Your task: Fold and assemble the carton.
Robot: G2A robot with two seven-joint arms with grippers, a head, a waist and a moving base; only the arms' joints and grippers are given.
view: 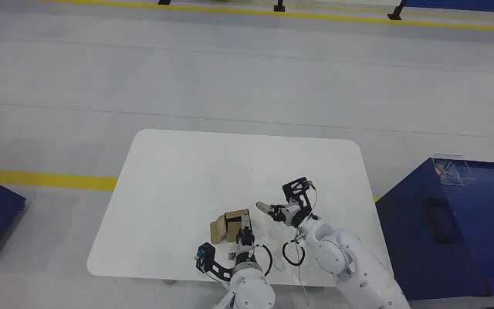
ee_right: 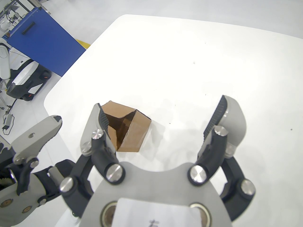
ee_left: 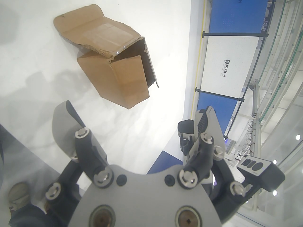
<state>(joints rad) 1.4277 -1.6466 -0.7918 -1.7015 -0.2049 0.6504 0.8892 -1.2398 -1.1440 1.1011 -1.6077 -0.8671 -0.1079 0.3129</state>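
Observation:
A small brown carton (view: 230,225) lies on its side near the front edge of the white table (view: 231,170). It is partly erected, with one end open and a long flap hanging out over the table. In the left wrist view the carton (ee_left: 111,57) lies just beyond my left gripper (ee_left: 135,112), which is open and holds nothing. My right gripper (ee_right: 161,106) hovers open over the table, with the carton (ee_right: 132,128) a short way off beside one finger. In the top view the right gripper (view: 279,197) sits to the right of the carton.
A blue cabinet (view: 440,232) stands off the table's right side. The table's front edge (view: 154,274) runs close in front of the carton. Bare tabletop stretches away toward the far side.

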